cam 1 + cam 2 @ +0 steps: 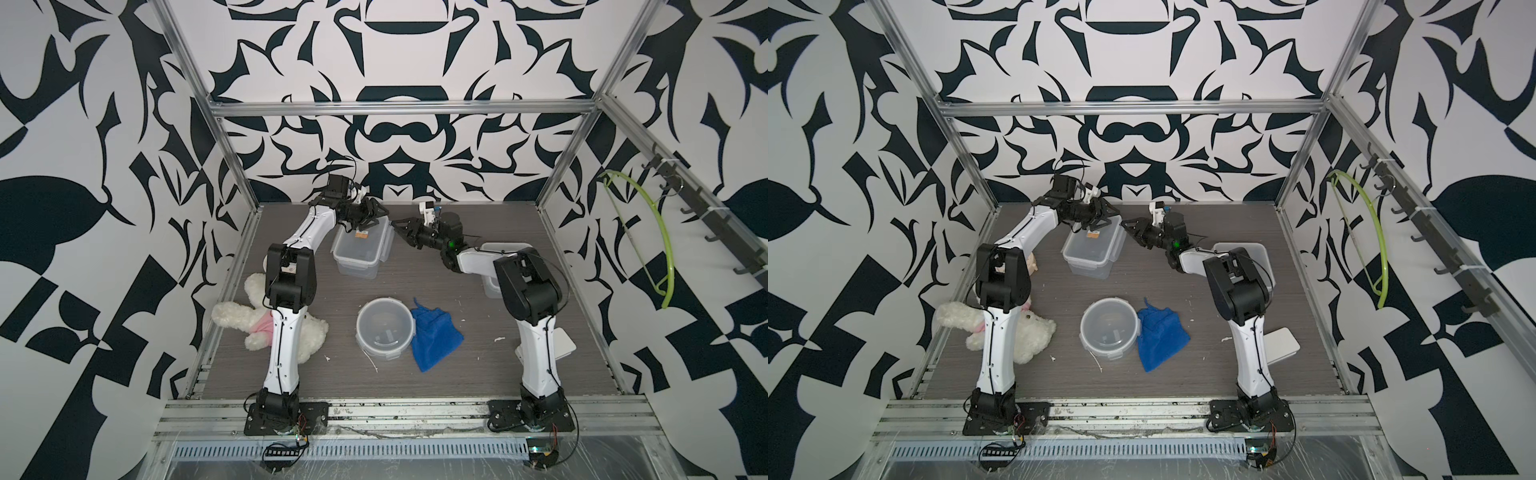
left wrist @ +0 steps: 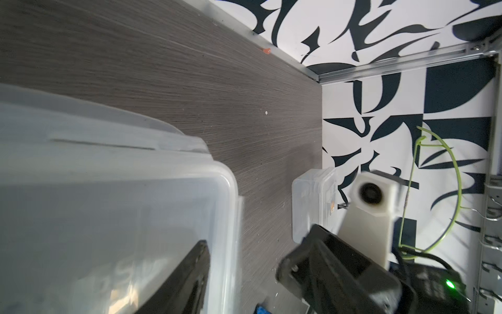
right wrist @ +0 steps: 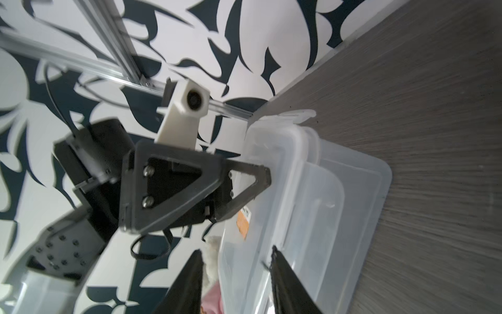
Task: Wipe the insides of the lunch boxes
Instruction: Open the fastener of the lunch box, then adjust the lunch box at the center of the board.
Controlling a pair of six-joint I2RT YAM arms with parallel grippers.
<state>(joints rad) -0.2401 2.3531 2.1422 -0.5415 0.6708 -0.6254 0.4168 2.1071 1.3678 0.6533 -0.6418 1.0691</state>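
**Both tools sitting at the rectangular lunch box**

The rectangular lunch box [image 1: 359,253] sits right under the left tool [image 1: 368,220]. That tool's jaws stand apart, with one fingertip [image 3: 267,176] at the box's far rim. The right tool [image 1: 401,226] is just off the box's right-hand long edge. Its jaws are apart too, straddling that edge in the right wrist view and not clamped on anything I can see.

The box is cloudy see-through plastic with rounded corners and snap flaps [image 3: 298,115] at the rim. There's a small orange sticker [image 1: 360,235] close to the left tool. Can't tell if the lid is on.

The round lunch box [image 1: 385,328] is the same clear plastic. It lies well apart from both tools, toward the arm bases, and a fuzzy blue cloth [image 1: 436,336] touches its side. The square lunch box [image 2: 307,204] is behind the right tool, partly hidden by that arm. A fluffy white plush [image 1: 232,316] lies by the left arm. The worktop [image 1: 415,270] is grey wood-grain.
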